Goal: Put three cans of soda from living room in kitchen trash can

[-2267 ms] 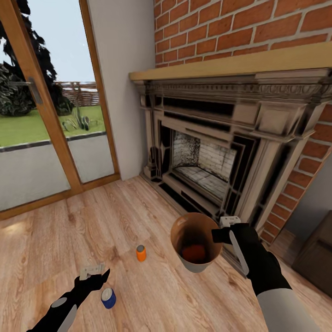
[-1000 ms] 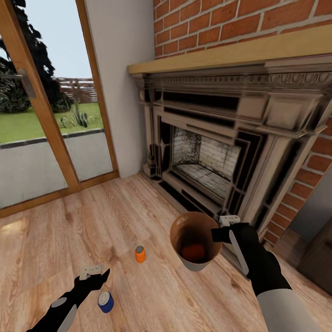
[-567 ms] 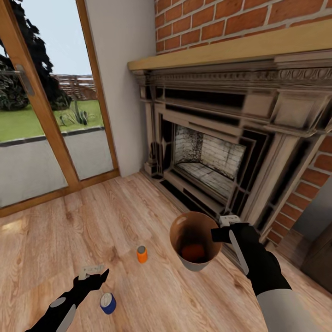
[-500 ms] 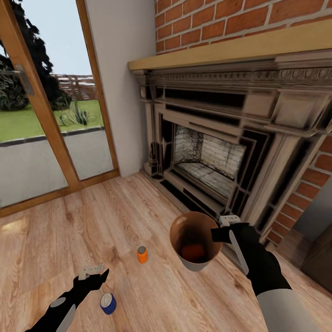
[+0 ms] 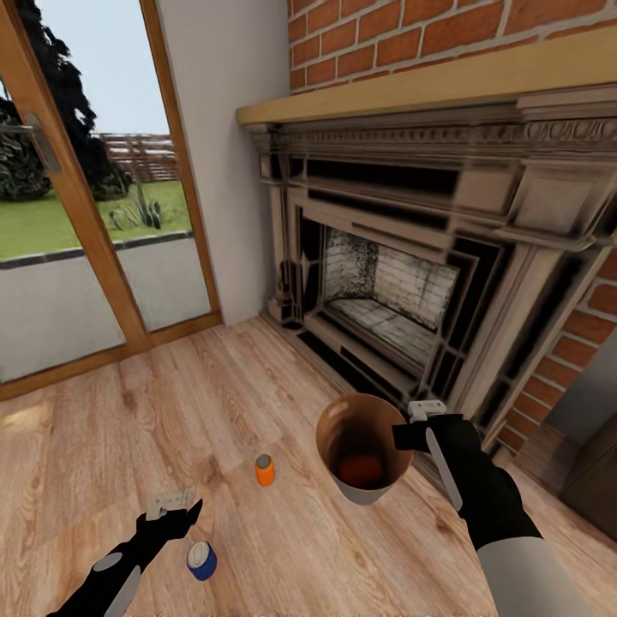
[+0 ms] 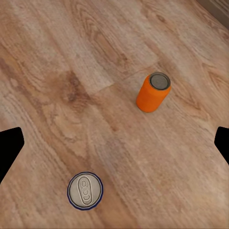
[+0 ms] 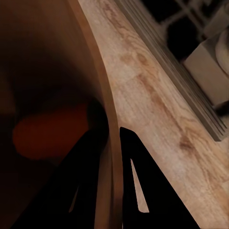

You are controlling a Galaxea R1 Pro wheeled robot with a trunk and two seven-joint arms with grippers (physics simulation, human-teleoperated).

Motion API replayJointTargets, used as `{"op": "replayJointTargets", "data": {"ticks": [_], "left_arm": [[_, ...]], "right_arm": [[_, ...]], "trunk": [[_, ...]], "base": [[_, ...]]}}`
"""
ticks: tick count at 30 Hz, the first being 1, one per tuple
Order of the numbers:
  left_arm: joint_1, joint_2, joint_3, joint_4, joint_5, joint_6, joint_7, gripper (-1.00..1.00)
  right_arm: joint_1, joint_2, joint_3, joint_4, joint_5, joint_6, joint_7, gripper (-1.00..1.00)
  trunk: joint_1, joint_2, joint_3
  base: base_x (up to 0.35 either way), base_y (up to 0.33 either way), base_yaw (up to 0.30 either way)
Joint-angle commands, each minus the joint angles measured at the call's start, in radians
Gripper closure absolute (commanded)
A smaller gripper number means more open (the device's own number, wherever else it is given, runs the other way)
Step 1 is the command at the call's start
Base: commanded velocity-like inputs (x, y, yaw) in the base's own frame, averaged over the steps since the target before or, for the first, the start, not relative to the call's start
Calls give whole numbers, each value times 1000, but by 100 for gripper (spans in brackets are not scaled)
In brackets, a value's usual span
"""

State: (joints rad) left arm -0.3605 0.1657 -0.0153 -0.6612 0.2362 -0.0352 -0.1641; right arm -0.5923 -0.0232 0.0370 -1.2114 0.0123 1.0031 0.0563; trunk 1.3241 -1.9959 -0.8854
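In my right gripper [image 5: 410,431], shut on its rim, hangs the trash can [image 5: 338,428], brown inside and pale outside, above the floor. One orange soda can [image 5: 360,469] lies in its bottom. The right wrist view has one finger inside and one outside the bin wall [image 7: 106,114], beside that orange can [image 7: 50,133]. A second orange can [image 5: 265,470] stands upright on the wood floor. A dark blue can [image 5: 201,560] stands just right of my left gripper [image 5: 177,507]. Below the open left gripper [image 6: 117,145] are the orange can [image 6: 153,92] and the blue can's silvery top [image 6: 85,190].
A brick fireplace [image 5: 386,291] with a dark carved surround and raised hearth stands close behind the bin. Wood-framed glass doors [image 5: 94,248] fill the left wall. A dark cabinet corner [image 5: 596,480] sits at the right edge. Wood floor [image 5: 154,411] stretches toward the doors.
The whole view has shifted slightly, so the camera moved. Both arms keep their poses, and the two floor cans stay upright in place.
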Motion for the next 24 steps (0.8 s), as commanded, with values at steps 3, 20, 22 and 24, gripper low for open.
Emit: {"op": "replayJointTargets", "data": {"ticks": [3,20,22,24], "left_arm": [[0,0,0,0,0,0,0,-100],[0,0,0,0,0,0,0,-100],[0,0,0,0,0,0,0,-100],[0,1,0,0,0,0,0,-100]], "right_arm": [[-1,0,0,0,-15,0,4,100],[-1,0,0,0,-16,0,4,100],[0,0,0,1,-16,0,4,100],[0,0,0,1,-16,0,4,100]], "trunk": [[0,0,-5],[0,0,-32],[0,0,-35],[0,0,-38]], "base": [[0,0,0],[0,0,0],[0,0,0],[0,0,0]]}}
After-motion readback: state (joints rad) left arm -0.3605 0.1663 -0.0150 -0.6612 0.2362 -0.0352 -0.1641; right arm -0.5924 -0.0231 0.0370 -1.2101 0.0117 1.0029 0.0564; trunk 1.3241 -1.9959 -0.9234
